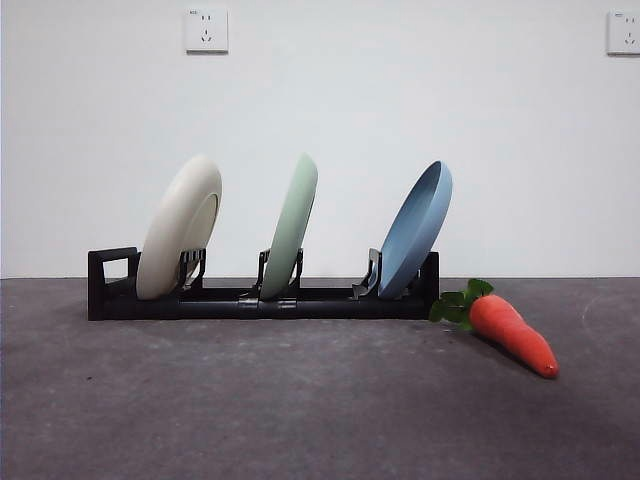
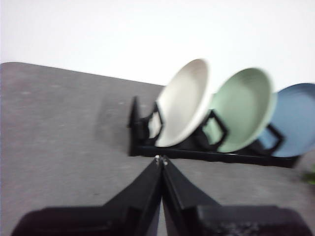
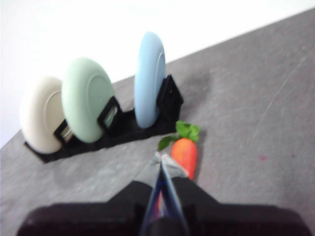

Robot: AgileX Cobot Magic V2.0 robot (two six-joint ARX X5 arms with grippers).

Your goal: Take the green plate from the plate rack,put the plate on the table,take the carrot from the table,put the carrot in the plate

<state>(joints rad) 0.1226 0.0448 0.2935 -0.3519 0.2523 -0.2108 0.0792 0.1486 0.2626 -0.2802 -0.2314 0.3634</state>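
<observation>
The left gripper [image 2: 161,160] hangs above the table [image 1: 300,400] with its jaws pressed together on nothing, tips aimed toward the handle end of the plate rack [image 1: 210,303]. The right gripper [image 3: 161,162] is likewise closed and empty, held well back from the carrot [image 1: 512,333], pointing toward it.

Three plates stand on edge in the rack: one cream-white plate [image 1: 180,226] nearest the loop handle, the green plate [image 1: 291,225] in the middle slot, one blue plate [image 1: 417,229] at the far end. The single carrot lies on the table just beside the rack's blue-plate end, leaves toward the rack.

Two wall sockets [image 1: 206,30] sit high on the white wall; no writing is legible.
</observation>
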